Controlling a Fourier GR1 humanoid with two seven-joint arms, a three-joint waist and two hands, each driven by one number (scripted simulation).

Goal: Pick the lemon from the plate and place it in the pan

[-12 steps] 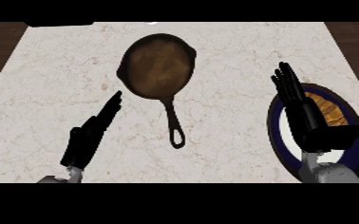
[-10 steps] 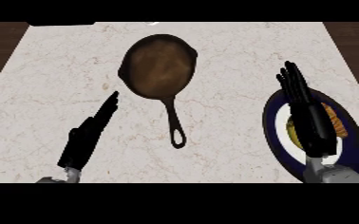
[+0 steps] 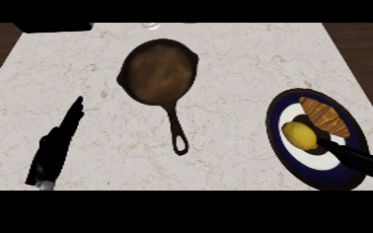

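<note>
Your right hand (image 3: 348, 155) has pulled back toward the lower right corner since half a second ago, uncovering the lemon (image 3: 299, 135) and a croissant (image 3: 325, 116) on the plate (image 3: 278, 109). Only a dark sliver of that hand shows, lying over the plate's near rim just beside the lemon; you cannot tell how its fingers are set. You have a wide stretch of bare marbled counter (image 3: 241, 59) between the plate and the pan (image 3: 158, 75). That pan is dark and round, with its handle pointing toward you. Your left hand (image 3: 56, 146) rests at the lower left, fingers straight and together, well apart from the pan. You see a smooth yellow lemon on the plate, inside a dark blue rim.
</note>
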